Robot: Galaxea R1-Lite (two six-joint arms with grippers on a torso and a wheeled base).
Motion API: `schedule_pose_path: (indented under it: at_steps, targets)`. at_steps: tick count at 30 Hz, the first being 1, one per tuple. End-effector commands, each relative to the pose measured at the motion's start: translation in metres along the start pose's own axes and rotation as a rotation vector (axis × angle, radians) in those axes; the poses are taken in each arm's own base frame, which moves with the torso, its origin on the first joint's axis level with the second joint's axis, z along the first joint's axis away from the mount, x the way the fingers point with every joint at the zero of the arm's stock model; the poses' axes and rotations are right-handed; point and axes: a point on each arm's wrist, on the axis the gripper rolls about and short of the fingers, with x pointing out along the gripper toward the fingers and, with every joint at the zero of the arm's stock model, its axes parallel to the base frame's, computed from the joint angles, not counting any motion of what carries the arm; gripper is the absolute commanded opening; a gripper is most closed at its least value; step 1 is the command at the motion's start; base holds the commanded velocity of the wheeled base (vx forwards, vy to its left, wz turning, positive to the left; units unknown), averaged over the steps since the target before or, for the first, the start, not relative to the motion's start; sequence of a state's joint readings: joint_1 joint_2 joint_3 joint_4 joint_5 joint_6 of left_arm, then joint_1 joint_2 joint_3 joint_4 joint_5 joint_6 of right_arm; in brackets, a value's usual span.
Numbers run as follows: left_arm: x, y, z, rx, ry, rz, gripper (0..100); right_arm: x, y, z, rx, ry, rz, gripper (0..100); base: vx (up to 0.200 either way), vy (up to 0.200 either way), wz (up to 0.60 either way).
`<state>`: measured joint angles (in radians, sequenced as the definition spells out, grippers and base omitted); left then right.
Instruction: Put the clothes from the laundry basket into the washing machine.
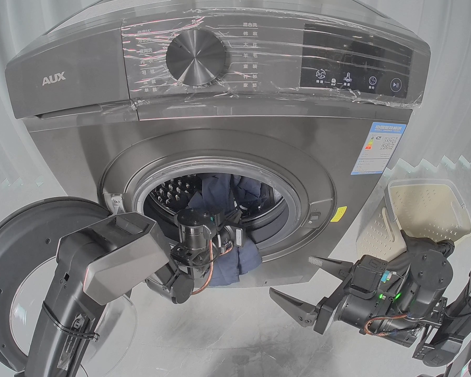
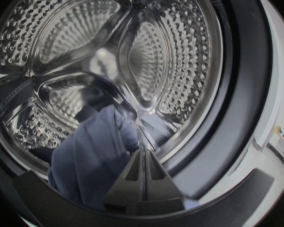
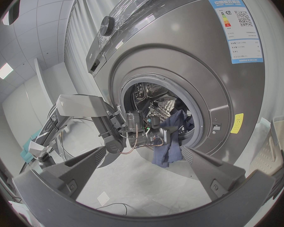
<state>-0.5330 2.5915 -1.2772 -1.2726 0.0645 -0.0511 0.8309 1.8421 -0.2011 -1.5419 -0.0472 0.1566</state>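
From my head camera, my left hand (image 1: 229, 227) is hard to read. Its own wrist blocks the fingers, which sit in the mouth of the washing machine (image 1: 298, 147). My left wrist camera shows more: the fingers (image 2: 134, 177) are pressed together with only a thin seam between them. As far as I can make out, they are shut on nothing, next to the blue garment (image 2: 91, 155).

The garment bunches just beside the fingers, low in the drum (image 2: 167, 66), and its far end is lost in shadow against the perforated wall. From my right wrist camera, part of the same cloth drapes past the tip of my left hand, over the drum's lip, and hangs down outside the opening without touching the floor (image 1: 220, 331). So the garment is half in and half out of the machine, with my left hand at the point where it crosses the lip.

My right hand (image 1: 290, 276) is wide open and holds nothing. It hovers low above the floor, in front of the machine's lower right corner and well apart from the garment.

The cream laundry basket (image 1: 429, 205) stands on the floor to the right of the machine. My right arm covers its lower part, so I cannot tell what lies at the bottom. The open door (image 1: 15, 257) hangs at the left, cut by the frame edge and partly covered by my left arm.
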Motion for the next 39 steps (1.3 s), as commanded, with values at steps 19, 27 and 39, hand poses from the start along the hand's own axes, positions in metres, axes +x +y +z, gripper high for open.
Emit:
schedule_pose_path:
  at_steps: [19, 27, 39]
  targets:
    - [0.028, 0.015, 0.043, -0.056, -0.208, 0.107, 100, 0.000, -0.002, 0.005, 0.001, -0.022, 0.004, 100, 0.000, 0.000, 0.00]
    - [-0.010, -0.005, 0.037, -0.013, 0.017, 0.019, 100, 0.000, -0.002, 0.005, 0.000, -0.022, 0.007, 100, 0.000, 0.000, 0.00]
    - [-0.011, -0.001, -0.001, 0.113, 0.133, 0.016, 100, 0.000, 0.000, 0.005, 0.000, -0.020, 0.014, 100, 0.000, 0.000, 0.00]
